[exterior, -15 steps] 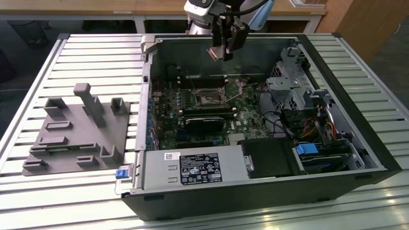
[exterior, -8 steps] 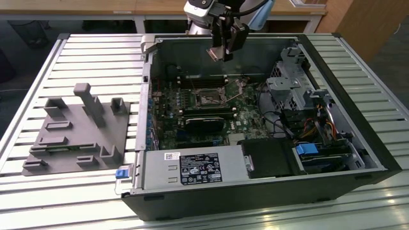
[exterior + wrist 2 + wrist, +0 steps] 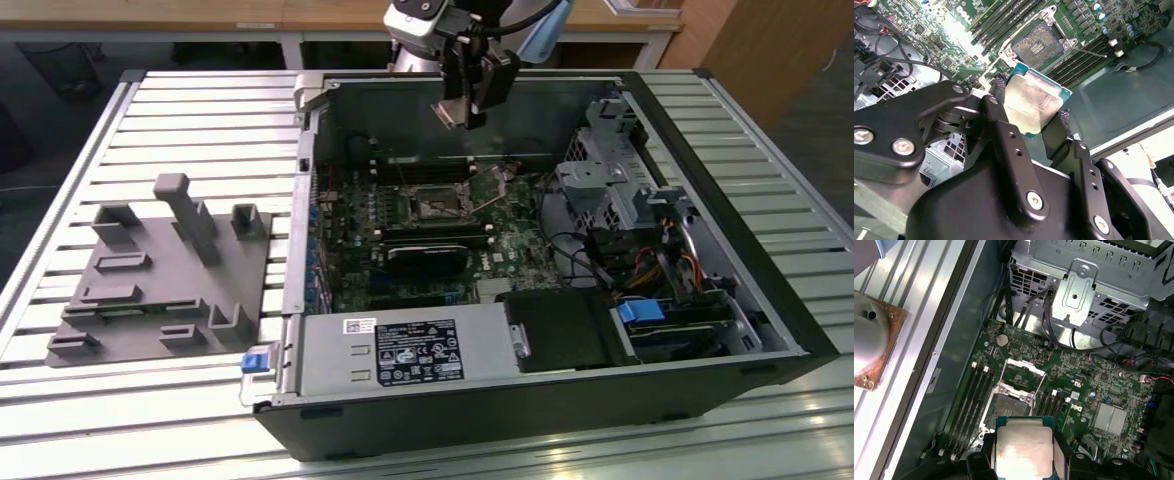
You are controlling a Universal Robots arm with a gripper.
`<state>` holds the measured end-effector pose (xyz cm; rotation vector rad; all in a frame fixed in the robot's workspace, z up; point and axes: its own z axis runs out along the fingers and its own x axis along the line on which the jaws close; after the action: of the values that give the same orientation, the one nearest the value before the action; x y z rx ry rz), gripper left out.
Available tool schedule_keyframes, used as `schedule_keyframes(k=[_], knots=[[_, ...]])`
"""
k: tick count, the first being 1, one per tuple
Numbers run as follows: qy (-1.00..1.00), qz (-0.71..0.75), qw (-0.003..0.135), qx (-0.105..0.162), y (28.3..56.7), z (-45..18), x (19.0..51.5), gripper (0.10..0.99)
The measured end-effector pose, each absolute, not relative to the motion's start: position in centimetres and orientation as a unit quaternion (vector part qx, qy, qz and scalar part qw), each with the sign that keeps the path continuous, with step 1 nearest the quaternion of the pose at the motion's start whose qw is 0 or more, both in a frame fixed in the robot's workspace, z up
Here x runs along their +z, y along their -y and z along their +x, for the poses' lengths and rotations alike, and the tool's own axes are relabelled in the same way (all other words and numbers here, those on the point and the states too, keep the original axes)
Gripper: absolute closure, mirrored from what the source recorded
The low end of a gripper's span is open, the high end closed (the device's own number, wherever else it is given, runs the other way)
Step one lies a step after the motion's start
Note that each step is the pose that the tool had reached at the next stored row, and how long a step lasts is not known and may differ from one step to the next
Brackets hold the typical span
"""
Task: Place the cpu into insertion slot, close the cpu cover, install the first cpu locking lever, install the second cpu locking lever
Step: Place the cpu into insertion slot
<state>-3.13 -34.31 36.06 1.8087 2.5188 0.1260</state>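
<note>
your black claw (image 3: 1030, 107) pinches the silvery square cpu (image 3: 1036, 97) over the dark-framed insertion slot (image 3: 1038, 46); thin silvery cpu cover (image 3: 1023, 371) up. all steps left.

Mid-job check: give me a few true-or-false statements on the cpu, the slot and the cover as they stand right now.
1. The hand grips the cpu between its fingers. True.
2. The cpu is seated in the insertion slot. False: the slot's pin grid lies bare, and the cpu hangs above the board.
3. The cpu cover is closed over the slot. False: it is swung open, clear of the slot.
4. The hand is over the open computer case. True.
5. A grey fixture lies inside the case. False: it sits on the slatted table, at the exterior view's left of the case.
</note>
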Motion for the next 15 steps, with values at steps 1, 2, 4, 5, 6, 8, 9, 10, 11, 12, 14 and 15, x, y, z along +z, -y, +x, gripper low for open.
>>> schedule_keyframes(k=[1,2,4,5,6,8,9,10,11,12,14,15], knots=[[-0.811,0.584,0.019,0.041,34.3,-3.13,36.05,0.545],[-0.809,0.585,0.019,0.041,34.3,-3.13,36.05,0.545],[-0.806,0.59,0.019,0.041,34.31,-3.13,36.03,0.545],[-0.804,0.593,0.02,0.04,34.3,-3.13,36.03,0.545],[-0.801,0.597,0.02,0.04,34.3,-3.13,36.03,0.545],[-0.796,0.604,0.02,0.04,34.31,-3.13,36.01,0.545],[-0.793,0.607,0.02,0.04,34.3,-3.13,36.0,0.545],[-0.79,0.611,0.021,0.04,34.3,-3.13,35.99,0.545],[-0.788,0.614,0.021,0.04,34.3,-3.13,35.99,0.545],[-0.785,0.618,0.021,0.039,34.3,-3.13,35.97,0.545],[-0.779,0.626,0.022,0.039,34.3,-3.13,35.95,0.545],[-0.776,0.629,0.022,0.038,34.3,-3.13,35.93,0.545]])
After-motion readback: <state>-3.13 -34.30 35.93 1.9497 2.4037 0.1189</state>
